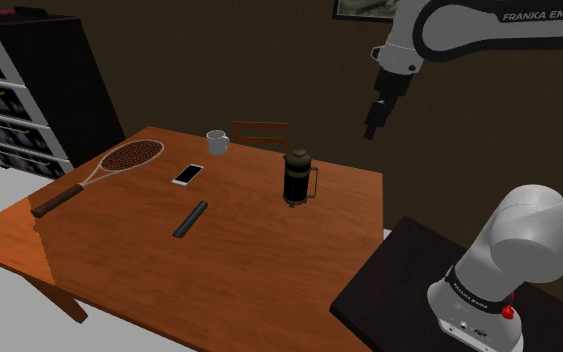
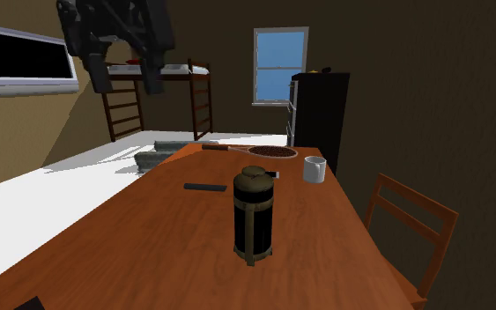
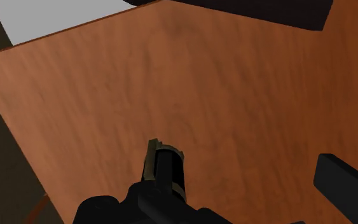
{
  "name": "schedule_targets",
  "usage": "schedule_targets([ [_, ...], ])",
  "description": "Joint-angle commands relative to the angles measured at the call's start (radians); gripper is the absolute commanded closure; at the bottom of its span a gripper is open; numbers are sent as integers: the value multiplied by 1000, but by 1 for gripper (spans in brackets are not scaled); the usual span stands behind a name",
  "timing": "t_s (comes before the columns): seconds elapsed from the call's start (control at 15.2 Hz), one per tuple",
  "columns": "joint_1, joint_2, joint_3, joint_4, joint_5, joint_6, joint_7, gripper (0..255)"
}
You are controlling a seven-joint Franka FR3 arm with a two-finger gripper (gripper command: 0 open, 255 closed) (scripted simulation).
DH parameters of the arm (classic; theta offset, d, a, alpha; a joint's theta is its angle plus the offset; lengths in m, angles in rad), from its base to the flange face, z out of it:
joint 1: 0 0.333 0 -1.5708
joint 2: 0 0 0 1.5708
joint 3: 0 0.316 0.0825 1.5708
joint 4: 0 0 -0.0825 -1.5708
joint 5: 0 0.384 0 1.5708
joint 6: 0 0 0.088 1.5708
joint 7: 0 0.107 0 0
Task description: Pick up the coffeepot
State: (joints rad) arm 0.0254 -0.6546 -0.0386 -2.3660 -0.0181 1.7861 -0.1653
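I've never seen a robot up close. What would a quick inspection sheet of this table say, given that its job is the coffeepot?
Surface: brown wood-grain table, level.
Job's things: dark coffeepot, upright, standing by itself.
Clutter: racket, white mug, phone and dark bar, all apart from the coffeepot.
Grippers: black gripper open, hanging high above the table, holding nothing.
Cables: nothing seen.
Surroundings: chair at the table's edge beside the mug, dark shelf unit, window.
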Motion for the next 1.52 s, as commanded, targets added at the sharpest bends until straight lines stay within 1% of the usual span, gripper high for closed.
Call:
schedule_targets([
  [0.0,3,55,-18,-10,-9,61,-38,0],
  [0.4,13,255,-62,9,-21,226,-143,0],
  [0.79,24,479,-95,78,-10,364,-251,0],
  [1.19,25,714,-108,195,20,466,-359,0],
  [1.39,20,833,-105,270,37,501,-410,0],
  [1.45,19,848,-104,280,39,505,-416,0],
])
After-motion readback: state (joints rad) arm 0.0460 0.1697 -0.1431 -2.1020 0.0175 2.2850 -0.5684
